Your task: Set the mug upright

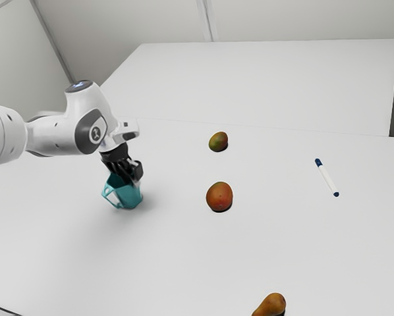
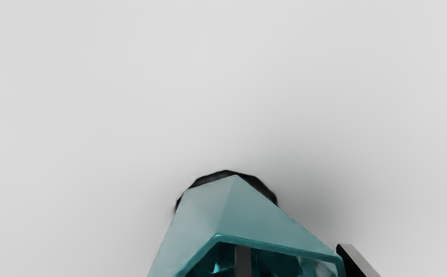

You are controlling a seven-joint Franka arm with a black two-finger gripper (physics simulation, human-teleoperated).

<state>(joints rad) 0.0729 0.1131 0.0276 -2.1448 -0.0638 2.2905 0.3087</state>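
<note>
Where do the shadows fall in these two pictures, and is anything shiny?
In the exterior view, a soft grey shadow spreads over the pale table beside the teal mug, and a small dark one hugs the underside of the reddish fruit; in the wrist view, broad, soft-edged shade lies beside the mug, and bright glints show inside it.

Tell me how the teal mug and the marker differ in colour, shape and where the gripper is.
The mug is teal all over, while the marker is white with dark blue ends. The mug is a wide, hollow vessel with a handle; the marker is slim and straight. The gripper is at the mug's rim, whereas the marker lies well away from it. Both have flat-coloured, unpatterned sides.
</note>
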